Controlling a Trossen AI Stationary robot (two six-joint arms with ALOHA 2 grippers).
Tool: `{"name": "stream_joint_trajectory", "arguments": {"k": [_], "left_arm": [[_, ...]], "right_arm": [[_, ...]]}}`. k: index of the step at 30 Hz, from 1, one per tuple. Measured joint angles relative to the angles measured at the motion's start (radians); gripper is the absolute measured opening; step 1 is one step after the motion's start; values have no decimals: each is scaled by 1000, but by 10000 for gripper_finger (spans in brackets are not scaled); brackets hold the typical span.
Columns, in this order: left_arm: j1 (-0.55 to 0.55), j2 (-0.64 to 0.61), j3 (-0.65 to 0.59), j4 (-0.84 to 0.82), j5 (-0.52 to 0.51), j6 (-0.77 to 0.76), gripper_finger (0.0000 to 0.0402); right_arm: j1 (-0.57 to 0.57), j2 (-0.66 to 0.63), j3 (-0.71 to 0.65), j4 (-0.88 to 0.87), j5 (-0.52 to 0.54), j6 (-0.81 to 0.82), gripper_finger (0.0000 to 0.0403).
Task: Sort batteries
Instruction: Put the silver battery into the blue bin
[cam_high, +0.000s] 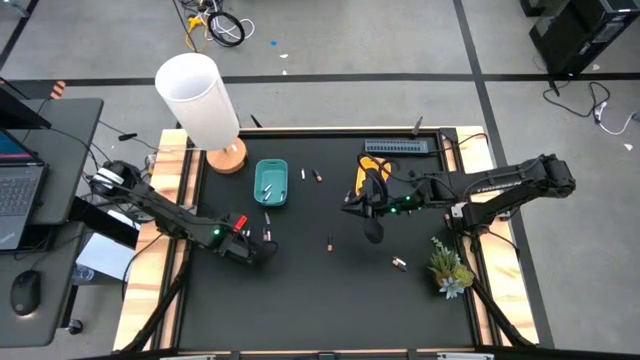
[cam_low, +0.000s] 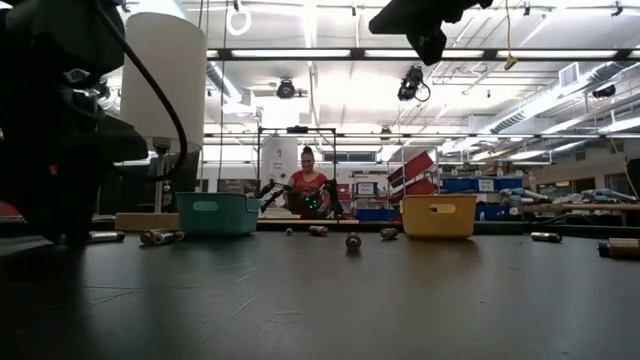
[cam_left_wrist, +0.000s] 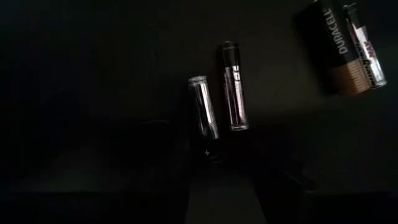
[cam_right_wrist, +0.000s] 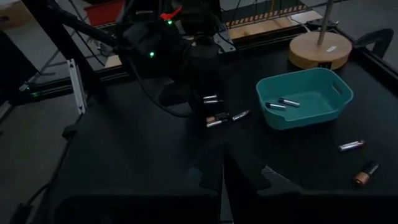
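Observation:
My left gripper (cam_high: 262, 250) is low over the black mat, open. In its wrist view (cam_left_wrist: 221, 186) the fingers stand on either side of the end of a silver battery (cam_left_wrist: 204, 115), which lies flat beside a thin dark battery (cam_left_wrist: 233, 93) and a thicker copper-ended one (cam_left_wrist: 345, 46). My right gripper (cam_high: 373, 230) hangs high above the mat (cam_low: 428, 40) next to the yellow tray (cam_high: 368, 178), closed and holding nothing. The teal tray (cam_high: 271, 183) has two batteries (cam_right_wrist: 277, 104) in it. Loose batteries (cam_high: 329, 242) (cam_high: 398, 263) (cam_high: 310, 176) lie on the mat.
A lamp with a white shade and a wooden base (cam_high: 228, 155) stands at the far left corner. A power strip (cam_high: 400, 147) lies along the far edge and a small plant (cam_high: 450, 268) stands at the right edge. A person (cam_low: 308, 185) sits far behind the table.

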Motion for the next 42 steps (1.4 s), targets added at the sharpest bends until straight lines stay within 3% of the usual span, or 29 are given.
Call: {"name": "stream_joint_trajectory", "arguments": {"k": [13, 20, 42], "left_arm": [[18, -1, -20, -19, -30, -2, 92], [26, -1, -20, -26, -56, -2, 26], [25, 2, 28, -23, -91, 37, 8]], "right_arm": [[0, 0, 0, 1, -1, -1, 22], [0, 0, 0, 16, -1, 11, 20], [0, 0, 0, 22, 0, 0, 15]]}}
